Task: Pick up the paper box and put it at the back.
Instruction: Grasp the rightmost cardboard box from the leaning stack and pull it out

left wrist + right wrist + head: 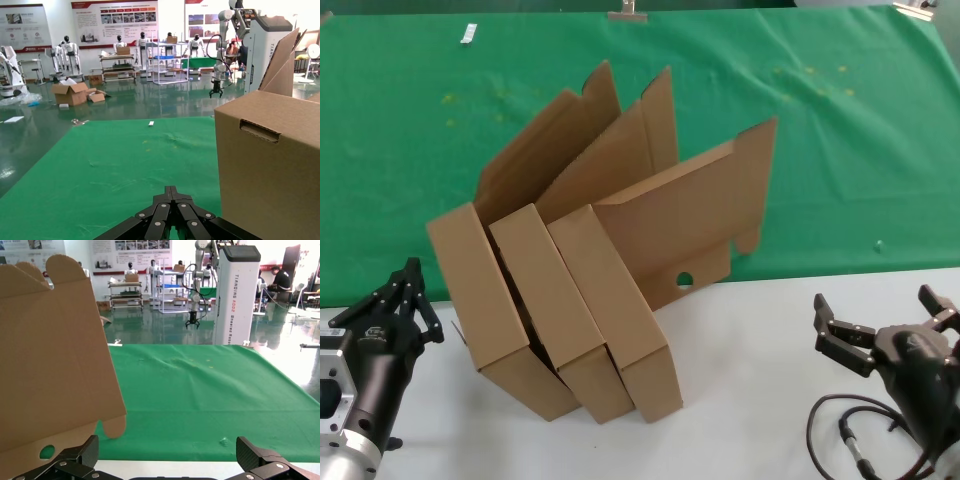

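Observation:
Three like brown paper boxes stand side by side on edge, straddling the table's edge: left [498, 310], middle [560, 312], right [618, 300]. Their open lids [690, 215] lean back over the green cloth at the back [840, 150]. The right box's lid has a round hole [684, 280]. My left gripper [413, 270] rests shut and empty just left of the left box, whose side wall [270, 165] fills the near side of the left wrist view beside the gripper [171, 190]. My right gripper [875, 300] hangs open and empty, well right of the boxes. In the right wrist view the gripper [168, 447] faces the cloth, with the lid [50, 365] off to one side.
The white table [750, 380] runs along the front, under both arms. A dark cable [840, 430] loops beside the right arm. A small white tag [469, 34] lies far back on the cloth. Green cloth [125, 165] stretches wide behind the boxes.

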`<move>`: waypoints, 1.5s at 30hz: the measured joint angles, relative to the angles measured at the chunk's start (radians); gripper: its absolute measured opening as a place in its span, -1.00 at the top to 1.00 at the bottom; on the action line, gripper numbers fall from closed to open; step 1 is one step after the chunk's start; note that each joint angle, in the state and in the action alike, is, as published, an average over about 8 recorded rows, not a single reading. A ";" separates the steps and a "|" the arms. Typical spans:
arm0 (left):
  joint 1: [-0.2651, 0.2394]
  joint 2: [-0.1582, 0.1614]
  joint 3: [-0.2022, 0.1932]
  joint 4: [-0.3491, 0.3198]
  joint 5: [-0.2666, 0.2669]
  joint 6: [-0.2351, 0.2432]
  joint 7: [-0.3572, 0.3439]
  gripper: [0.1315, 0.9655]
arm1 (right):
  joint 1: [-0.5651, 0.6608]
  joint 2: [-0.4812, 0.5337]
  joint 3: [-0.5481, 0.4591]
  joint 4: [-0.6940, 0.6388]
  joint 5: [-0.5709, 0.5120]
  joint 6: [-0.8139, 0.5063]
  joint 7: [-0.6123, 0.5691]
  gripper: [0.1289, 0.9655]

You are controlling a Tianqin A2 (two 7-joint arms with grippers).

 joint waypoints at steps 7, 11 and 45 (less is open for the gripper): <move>0.000 0.000 0.000 0.000 0.000 0.000 0.000 0.96 | 0.000 0.000 0.000 0.000 0.000 0.000 0.000 -1.00; 0.000 0.000 0.000 0.000 0.000 0.000 0.000 0.97 | 0.000 0.000 0.000 0.000 0.000 0.000 0.000 -1.00; 0.000 0.000 0.000 0.000 0.000 0.000 0.000 -0.04 | 0.000 0.000 0.000 0.000 0.000 0.000 0.000 -1.00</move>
